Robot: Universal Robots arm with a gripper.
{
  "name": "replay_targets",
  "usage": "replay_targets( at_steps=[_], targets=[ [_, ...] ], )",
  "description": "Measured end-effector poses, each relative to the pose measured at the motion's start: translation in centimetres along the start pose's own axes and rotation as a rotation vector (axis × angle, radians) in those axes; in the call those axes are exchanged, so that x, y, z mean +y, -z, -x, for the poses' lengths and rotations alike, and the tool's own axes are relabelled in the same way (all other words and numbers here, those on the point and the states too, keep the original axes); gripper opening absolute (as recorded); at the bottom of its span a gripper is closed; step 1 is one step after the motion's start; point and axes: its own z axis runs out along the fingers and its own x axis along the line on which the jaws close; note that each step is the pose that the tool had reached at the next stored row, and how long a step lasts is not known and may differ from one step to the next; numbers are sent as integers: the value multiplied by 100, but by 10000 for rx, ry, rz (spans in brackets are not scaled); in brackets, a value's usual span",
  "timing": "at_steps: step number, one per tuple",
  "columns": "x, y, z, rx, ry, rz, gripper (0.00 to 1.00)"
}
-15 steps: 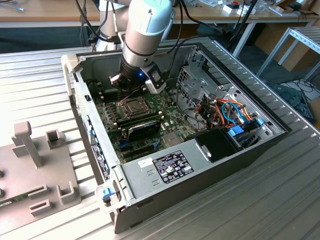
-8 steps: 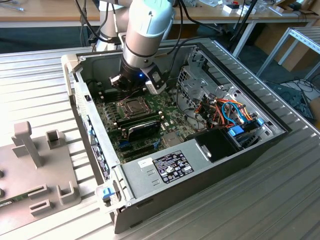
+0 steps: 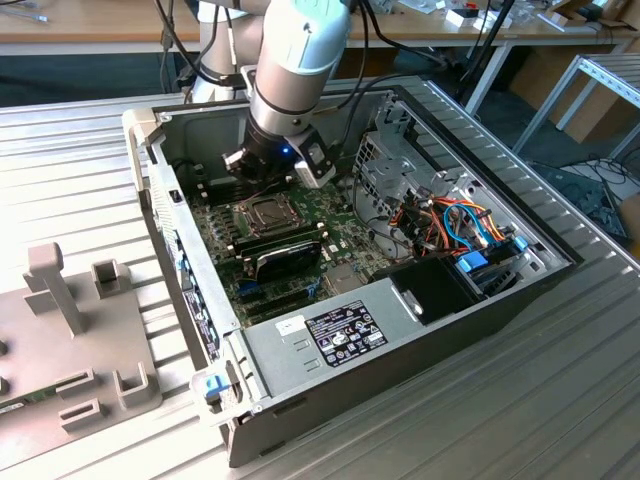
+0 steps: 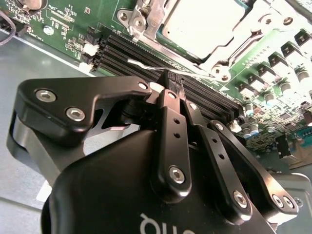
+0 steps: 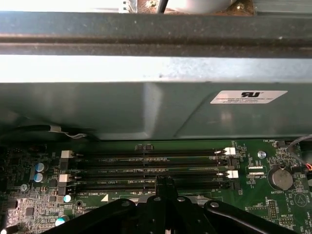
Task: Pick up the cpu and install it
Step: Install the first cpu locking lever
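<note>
The cpu [image 4: 202, 22], a flat square with a dull silver top, lies in the socket on the green motherboard [image 4: 68, 24], with the silver metal frame [image 4: 146, 19] around its edges. In the exterior view the socket [image 3: 262, 212] sits just below my gripper [image 3: 262, 172] inside the open computer case. My gripper [image 4: 170, 80] is shut, its black fingertips pressed together with nothing visible between them. They hover over the black memory slots [image 5: 146, 168] beside the socket, close to a thin metal lever [image 4: 144, 64]. The first wrist view has the gripper [image 5: 163, 183] low over those slots.
The case's grey side wall [image 5: 146, 107] rises close behind the memory slots. A black card [image 3: 285, 262] stands on the board near the socket. Drive cage and orange and blue cables [image 3: 450, 225] fill the exterior view's right. A grey fixture [image 3: 70, 330] sits outside the case.
</note>
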Motion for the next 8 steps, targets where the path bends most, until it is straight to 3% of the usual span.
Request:
replay_targets(
  at_steps=[8],
  targets=[
    [-3, -13, 26, 0, 1, 0, 11]
  ],
)
